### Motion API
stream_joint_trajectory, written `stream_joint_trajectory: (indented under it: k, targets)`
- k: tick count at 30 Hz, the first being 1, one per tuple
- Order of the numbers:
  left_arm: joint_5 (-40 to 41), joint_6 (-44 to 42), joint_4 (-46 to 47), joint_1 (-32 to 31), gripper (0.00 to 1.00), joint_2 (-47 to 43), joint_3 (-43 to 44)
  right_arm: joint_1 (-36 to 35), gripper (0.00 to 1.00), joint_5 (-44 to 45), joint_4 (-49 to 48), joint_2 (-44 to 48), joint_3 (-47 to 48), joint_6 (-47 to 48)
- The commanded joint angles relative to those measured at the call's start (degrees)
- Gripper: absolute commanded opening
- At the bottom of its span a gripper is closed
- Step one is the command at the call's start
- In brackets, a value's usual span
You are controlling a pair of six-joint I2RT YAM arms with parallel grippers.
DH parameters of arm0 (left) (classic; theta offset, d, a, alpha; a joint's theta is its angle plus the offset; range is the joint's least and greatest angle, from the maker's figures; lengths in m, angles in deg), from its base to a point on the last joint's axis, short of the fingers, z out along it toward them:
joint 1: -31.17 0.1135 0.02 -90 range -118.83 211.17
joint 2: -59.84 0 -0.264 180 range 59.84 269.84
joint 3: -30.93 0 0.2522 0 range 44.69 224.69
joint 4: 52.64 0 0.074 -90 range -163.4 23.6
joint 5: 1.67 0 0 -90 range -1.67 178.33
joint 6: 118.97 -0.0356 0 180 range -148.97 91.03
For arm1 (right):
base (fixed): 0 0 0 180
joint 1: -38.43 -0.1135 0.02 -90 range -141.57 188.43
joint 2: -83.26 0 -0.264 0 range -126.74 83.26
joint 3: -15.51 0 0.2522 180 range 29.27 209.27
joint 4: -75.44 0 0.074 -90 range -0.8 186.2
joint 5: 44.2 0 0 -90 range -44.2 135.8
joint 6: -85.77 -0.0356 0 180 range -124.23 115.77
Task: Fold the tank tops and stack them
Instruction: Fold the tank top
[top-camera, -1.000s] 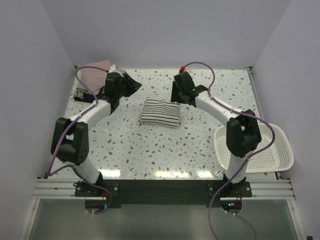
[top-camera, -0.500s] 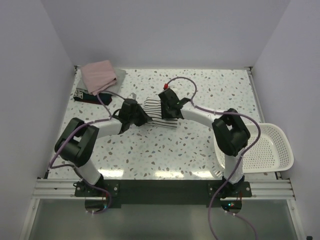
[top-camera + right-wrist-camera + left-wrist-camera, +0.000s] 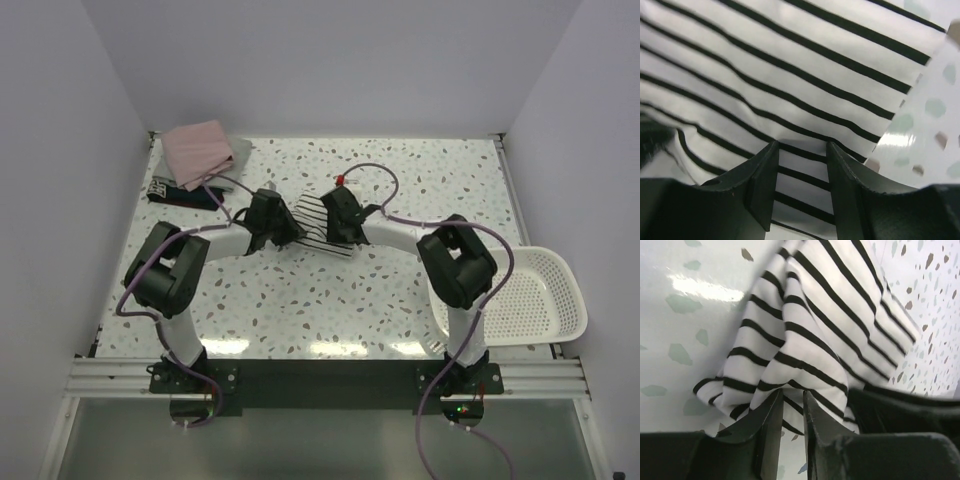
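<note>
Striped white-and-black fabric tank top [image 3: 312, 213] lies folded in the middle of the speckled counter [image 3: 400, 290], nearer the far edge. The left gripper [image 3: 792, 396] pinches its bunched edge in nearly closed jaws. The right gripper [image 3: 801, 146] is part open over the fabric. A dusty pink fabric top [image 3: 198, 148] sits folded at the far left corner.

folded top [image 3: 318, 222] centre | stacked tops [image 3: 200, 150] behind it, far-left corner | basket [image 3: 530, 295] near right edge
</note>
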Motion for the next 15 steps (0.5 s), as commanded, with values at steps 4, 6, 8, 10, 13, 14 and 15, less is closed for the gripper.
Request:
stream_joint_trajectory:
  k: [4, 6, 8, 10, 13, 14, 15]
  targets:
    - [0.13, -5.10, -6.54, 4.49, 0.29, -0.10, 6.70, -10.55, 0.49, -5.67, -3.32, 11.58, -13.32, -17.72]
    - [-2.16, -7.38, -7.50, 6.16, 0.30, 0.51, 9.41, -13.04, 0.51, -5.57, -6.30, 13.96, -15.44, -24.21]
    - [-4.62, -9.92, -10.12, 7.56, 0.31, 0.87, 11.45, -14.36, 0.54, -4.10, -8.51, 18.08, -18.16, -27.48]
    - [-5.68, -11.25, -12.16, 8.18, 0.31, -0.70, 12.77, -14.37, 0.56, -1.29, -8.43, 20.99, -19.22, -29.17]
    - [-4.46, -12.75, -14.36, 8.45, 0.31, -5.08, 11.38, -13.76, 0.59, 4.35, -6.41, 26.35, -19.67, -26.89]
    - [-4.37, -12.49, -14.54, 8.45, 0.31, -6.41, 10.15, -13.49, 0.59, 4.62, -5.62, 28.10, -19.23, -25.93]
    - [-4.89, -11.97, -13.58, 8.45, 0.30, -7.82, 6.83, -12.96, 0.59, 5.23, -4.74, 28.64, -18.79, -24.35]
